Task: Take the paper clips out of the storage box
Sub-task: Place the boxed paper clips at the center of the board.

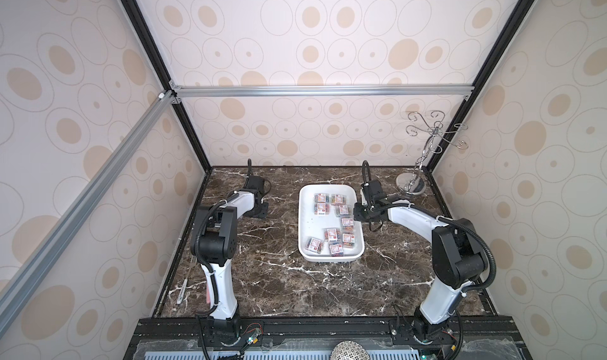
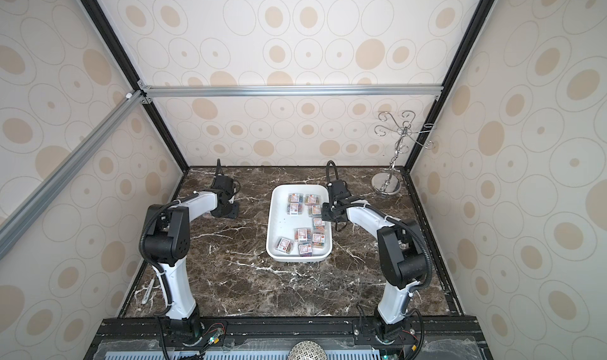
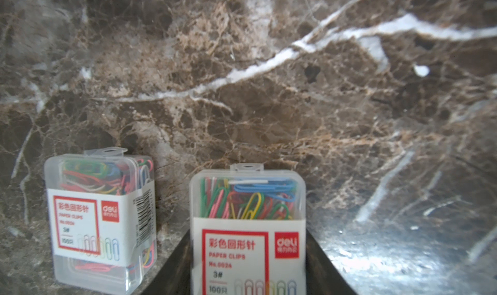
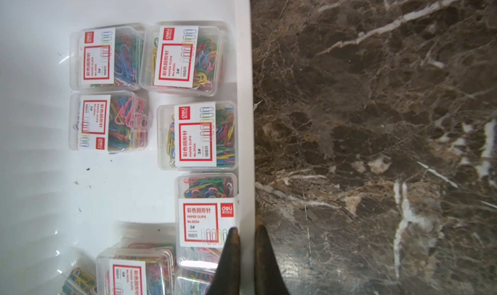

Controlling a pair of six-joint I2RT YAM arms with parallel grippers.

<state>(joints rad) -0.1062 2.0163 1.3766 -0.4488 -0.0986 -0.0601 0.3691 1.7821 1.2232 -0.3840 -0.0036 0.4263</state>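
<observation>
Marble top (image 3: 269,91): your left claw (image 3: 248,229) pinches a clip box (image 3: 247,199) (second box (image 3: 99,218) beside it); right claw (image 4: 247,230) pinches the tray (image 4: 246,91) at 3 o'clock.

The white storage box (image 1: 328,259) lies long from 12 to 6 o'clock. Nine clear paper clip boxes (image 1: 331,234) lie flat inside, mostly toward 3 and 6 o'clock. At its 9 o'clock, another box (image 3: 247,226) and its twin (image 3: 99,218) have their labels up
</observation>
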